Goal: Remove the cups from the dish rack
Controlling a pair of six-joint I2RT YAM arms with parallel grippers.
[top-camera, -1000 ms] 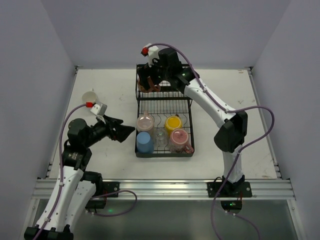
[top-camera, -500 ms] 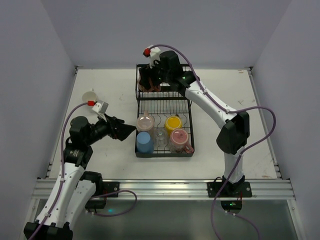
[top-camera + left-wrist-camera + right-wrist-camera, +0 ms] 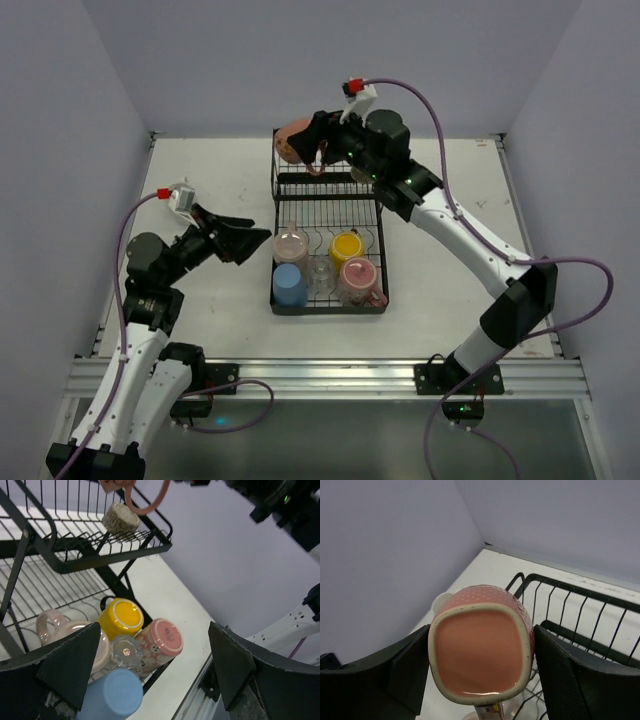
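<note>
No legible text, label, brand, number or sign appears in any view; cups, rack and arms carry no readable markings.

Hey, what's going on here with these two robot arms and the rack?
The right gripper holds a salmon-pink mug between its fingers, above the upper shelf of the black dish rack. The left gripper hangs open beside the lower tier, holding nothing. In that tier sit a blue cup, a yellow cup, a clear glass, a pink patterned cup and a pale pink cup. A small grey-beige cup sits on the upper shelf.
</note>
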